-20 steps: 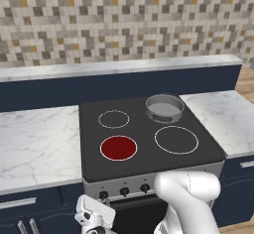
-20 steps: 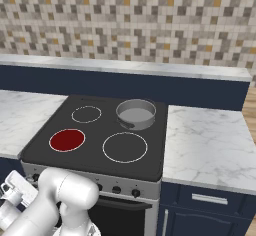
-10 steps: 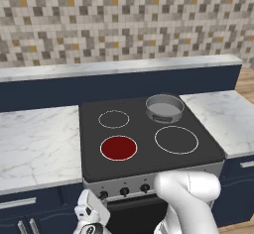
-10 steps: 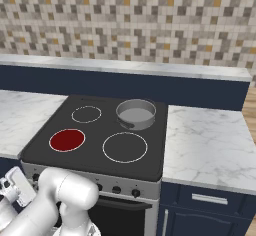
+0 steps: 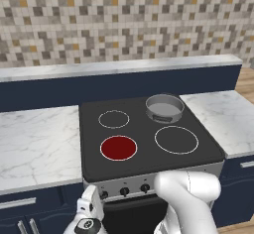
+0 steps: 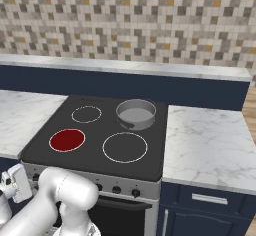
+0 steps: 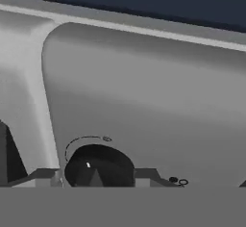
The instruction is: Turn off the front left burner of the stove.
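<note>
The front left burner (image 5: 118, 147) is glowing solid red on the black glass of the stove (image 5: 149, 129), so it is clearly on and the task is not yet done. It lies above and behind the gripper (image 5: 89, 213), which hangs low in front of the silver panel at the left end of the row of knobs. In the hand view one black knob (image 7: 98, 166) sits right in front of the jaws, very close, with a thin dial mark curving over it; I judge that the hand is held low and level like this because the knob must be taken from the front and twisted. The leftmost knob probably belongs to the left burners, but I cannot read the marks to be sure. If the jaws are apart or together I cannot tell, because the fingertips are mostly hidden at the bottom of that view. On the glass I count four burner places: the red one, two empty white rings, and one under a grey pot (image 5: 164, 107) at the back right, well away from the jaws. There is one pot only. On the panel I can count three knobs beside the arm; others may be hidden.
</note>
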